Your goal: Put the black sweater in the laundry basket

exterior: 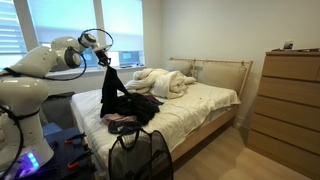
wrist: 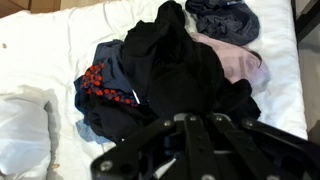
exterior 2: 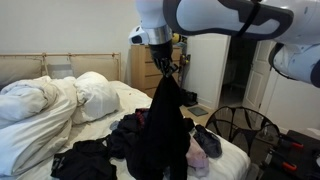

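Observation:
My gripper (exterior: 104, 58) is shut on the black sweater (exterior: 109, 88) and holds it up above the bed; the sweater hangs down long and its lower end still reaches the clothes pile. In an exterior view the gripper (exterior 2: 163, 65) pinches the top of the sweater (exterior 2: 162, 130). In the wrist view the shut fingers (wrist: 188, 125) grip the dark cloth (wrist: 170, 60). The black mesh laundry basket (exterior: 139, 155) stands on the floor at the foot of the bed; its rim also shows in an exterior view (exterior 2: 240, 128).
A pile of clothes (exterior: 130, 112) lies on the white bed (exterior: 190, 105), with pink (wrist: 235, 60), navy-and-red (wrist: 100, 85) and dark blue (wrist: 222, 15) pieces. A crumpled duvet (exterior: 165, 82) lies near the headboard. A wooden dresser (exterior: 290, 100) stands beside the bed.

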